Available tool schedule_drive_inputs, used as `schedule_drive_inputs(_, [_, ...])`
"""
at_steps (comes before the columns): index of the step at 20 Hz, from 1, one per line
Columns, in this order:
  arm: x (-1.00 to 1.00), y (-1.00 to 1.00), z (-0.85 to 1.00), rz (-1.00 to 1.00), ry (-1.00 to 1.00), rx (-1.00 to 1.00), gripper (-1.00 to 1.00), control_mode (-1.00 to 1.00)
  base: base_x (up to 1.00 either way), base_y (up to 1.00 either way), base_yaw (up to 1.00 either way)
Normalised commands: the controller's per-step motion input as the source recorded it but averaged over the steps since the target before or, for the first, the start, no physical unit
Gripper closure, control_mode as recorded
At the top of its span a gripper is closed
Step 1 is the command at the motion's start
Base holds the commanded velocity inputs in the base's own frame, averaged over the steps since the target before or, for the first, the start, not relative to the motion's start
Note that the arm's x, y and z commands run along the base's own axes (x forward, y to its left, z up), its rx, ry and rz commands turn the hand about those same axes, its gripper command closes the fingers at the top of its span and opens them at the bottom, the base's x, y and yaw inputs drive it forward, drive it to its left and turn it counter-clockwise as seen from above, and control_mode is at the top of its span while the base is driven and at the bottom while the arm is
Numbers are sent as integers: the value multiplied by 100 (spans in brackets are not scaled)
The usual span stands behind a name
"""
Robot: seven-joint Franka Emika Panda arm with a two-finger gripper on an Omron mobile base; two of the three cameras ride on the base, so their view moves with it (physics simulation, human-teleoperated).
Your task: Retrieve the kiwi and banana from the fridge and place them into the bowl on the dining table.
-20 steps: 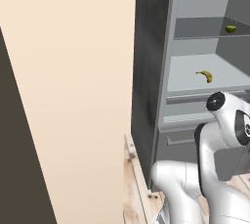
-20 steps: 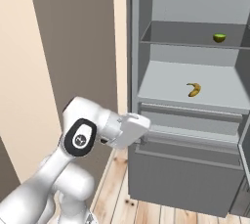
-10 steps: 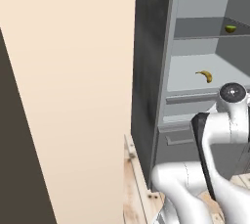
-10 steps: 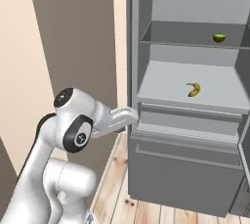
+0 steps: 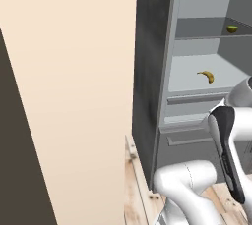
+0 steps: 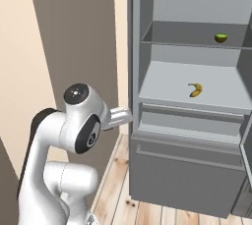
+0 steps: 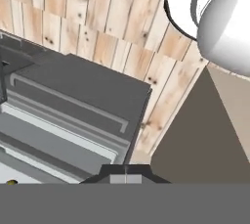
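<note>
- Fridge (image 6: pixel 187 121) is seen open.
- Kiwi (image 6: pixel 221 38) is seen on the upper shelf; banana (image 6: pixel 195 90) on the shelf below.
- End effector (image 7: pixel 125 176) fingers are pressed together, nothing held.

kiwi (image 6: pixel 221 38) on upper shelf in fridge (image 6: pixel 147 180), banana (image 6: pixel 195 90) on shelf below, drawer (image 6: pixel 182 177) beneath

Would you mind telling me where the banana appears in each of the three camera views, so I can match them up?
Left base view: the banana lies right of centre, on the fridge's lower open shelf.
Right base view: right of centre, on the same lower shelf.
Hand view: a yellow speck at the lower left edge may be it; too little shows to tell.
Shared landmark: the kiwi, one shelf above the banana, up and to its right.
</note>
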Motion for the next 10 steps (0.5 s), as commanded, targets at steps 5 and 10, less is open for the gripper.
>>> schedule_drive_inputs(5, [-45, 48, -22, -6, -1, 2, 100, -100, 0, 0, 0])
schedule_drive_inputs(10, [-45, 67, -32, -2, -3, 0, 100, -100, 0, 0, 0])
